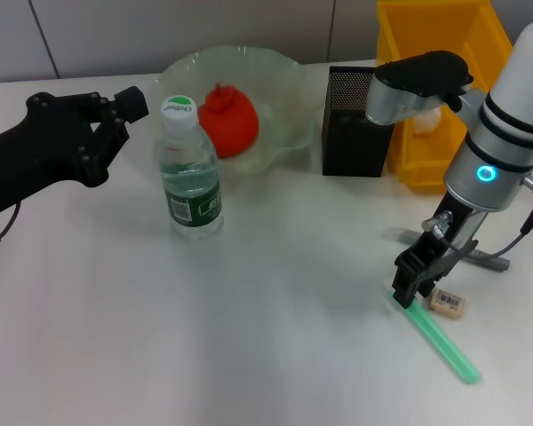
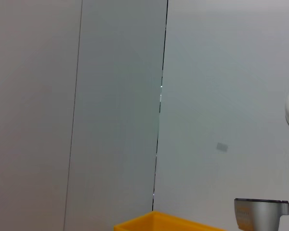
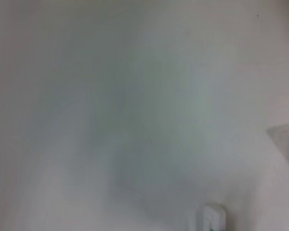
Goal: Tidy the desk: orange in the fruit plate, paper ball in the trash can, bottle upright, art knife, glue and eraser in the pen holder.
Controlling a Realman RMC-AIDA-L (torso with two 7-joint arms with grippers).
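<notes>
**Right gripper low at the green stick, left gripper idle**

Head view: the right gripper [image 1: 415, 286] stands on the far end of a green stick [image 1: 444, 342] at 4 o'clock; whether its jaws are clenched cannot be told. The eraser [image 1: 448, 303] lies just beside it. The left gripper [image 1: 124, 111] hovers at 10 o'clock, jaws shut, near the upright bottle [image 1: 188, 169]. The orange [image 1: 227, 120] sits in the fruit plate [image 1: 280, 75]; the pen holder [image 1: 354, 133] stands against the trash can [image 1: 431, 27], which is cut off at the frame's top.

Left wrist view: wall, the trash can's rim.

Right wrist view: blurred tabletop [image 3: 135, 120].
</notes>
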